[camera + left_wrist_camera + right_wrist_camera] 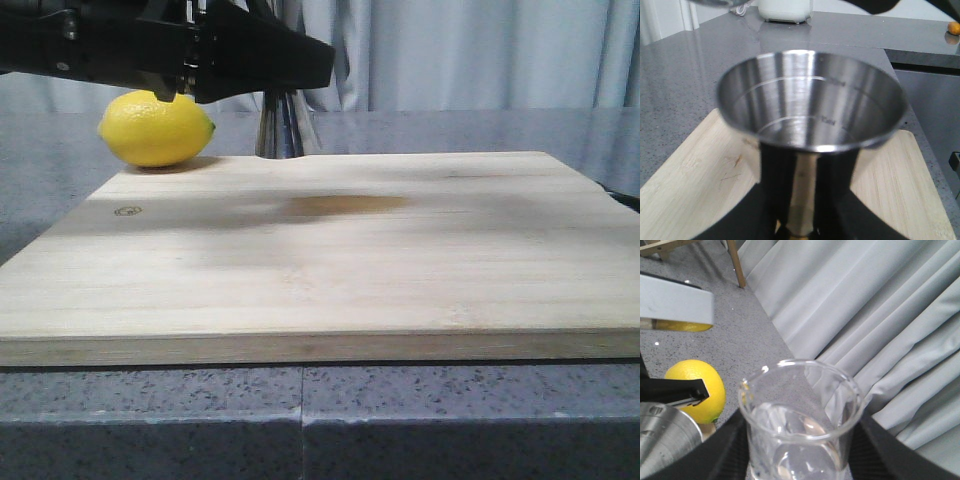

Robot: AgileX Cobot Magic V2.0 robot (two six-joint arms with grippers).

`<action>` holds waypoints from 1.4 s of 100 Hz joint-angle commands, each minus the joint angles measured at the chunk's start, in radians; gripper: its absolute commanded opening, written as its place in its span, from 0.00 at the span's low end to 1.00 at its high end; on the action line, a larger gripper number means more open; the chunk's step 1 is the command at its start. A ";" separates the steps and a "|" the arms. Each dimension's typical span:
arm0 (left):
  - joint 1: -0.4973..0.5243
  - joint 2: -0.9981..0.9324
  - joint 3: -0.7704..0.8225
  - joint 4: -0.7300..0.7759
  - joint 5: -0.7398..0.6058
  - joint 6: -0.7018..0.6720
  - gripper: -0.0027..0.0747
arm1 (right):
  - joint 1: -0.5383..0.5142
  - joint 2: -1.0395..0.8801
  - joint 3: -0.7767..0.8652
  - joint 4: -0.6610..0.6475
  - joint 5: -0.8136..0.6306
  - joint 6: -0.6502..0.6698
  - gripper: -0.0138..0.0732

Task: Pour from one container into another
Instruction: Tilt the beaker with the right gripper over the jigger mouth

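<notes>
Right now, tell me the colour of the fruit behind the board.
Bright yellow lemon, clearest in the front view.

The lemon (pixel 156 128) is bright yellow. The cutting board (pixel 330 260) is pale wood with a brownish stain. The tabletop (pixel 300 420) is speckled grey. The jigger (pixel 810 100) is shiny steel; the beaker (pixel 800 425) is clear glass. The curtains (pixel 880 315) are light grey.

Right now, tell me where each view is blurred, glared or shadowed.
Front view: soft shadows across the cutting board, lemon sharp. Left wrist view: jigger rim soft, bright streaks of glare inside the cup. Right wrist view: beaker slightly blurred at close range, curtain evenly lit.
</notes>
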State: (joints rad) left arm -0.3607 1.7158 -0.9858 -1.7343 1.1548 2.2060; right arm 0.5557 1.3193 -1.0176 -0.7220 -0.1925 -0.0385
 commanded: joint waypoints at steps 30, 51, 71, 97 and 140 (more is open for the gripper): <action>-0.011 -0.048 -0.029 -0.064 0.079 -0.006 0.11 | 0.001 -0.026 -0.040 -0.043 -0.082 -0.006 0.45; -0.011 -0.048 -0.029 -0.064 0.079 -0.006 0.11 | 0.001 -0.026 -0.040 -0.070 -0.082 -0.006 0.45; -0.011 -0.048 -0.029 -0.064 0.077 -0.006 0.11 | 0.001 -0.026 -0.040 -0.100 -0.094 -0.006 0.45; -0.011 -0.048 -0.029 -0.064 0.076 -0.006 0.11 | 0.001 -0.026 -0.040 -0.127 -0.101 -0.006 0.45; -0.011 -0.048 -0.029 -0.064 0.075 -0.006 0.11 | 0.001 -0.026 -0.040 -0.199 -0.099 -0.006 0.45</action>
State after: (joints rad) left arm -0.3607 1.7158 -0.9858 -1.7343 1.1548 2.2060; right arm 0.5557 1.3193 -1.0183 -0.9189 -0.2306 -0.0385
